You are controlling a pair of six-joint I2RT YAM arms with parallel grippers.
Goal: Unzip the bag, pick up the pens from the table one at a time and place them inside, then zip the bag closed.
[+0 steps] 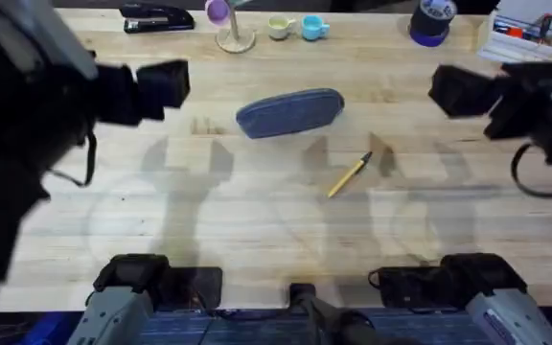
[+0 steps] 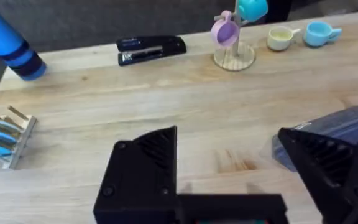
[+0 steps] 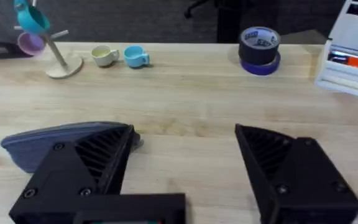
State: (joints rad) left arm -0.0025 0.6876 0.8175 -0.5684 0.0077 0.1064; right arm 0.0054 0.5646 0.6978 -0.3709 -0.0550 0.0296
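While cups [image 1: 295,28] and stapler [image 1: 156,17] sit behind, nothing crowds the bag [image 1: 289,112].

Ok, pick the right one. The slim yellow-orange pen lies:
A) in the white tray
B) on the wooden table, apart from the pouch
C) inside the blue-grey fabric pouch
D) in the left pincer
B: the slim yellow-orange pen lies on the light wooden table, apart from the closed blue-grey fabric pouch.

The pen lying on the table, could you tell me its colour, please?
Yellow-orange with a dark tip; the pen shows best in the overhead view.
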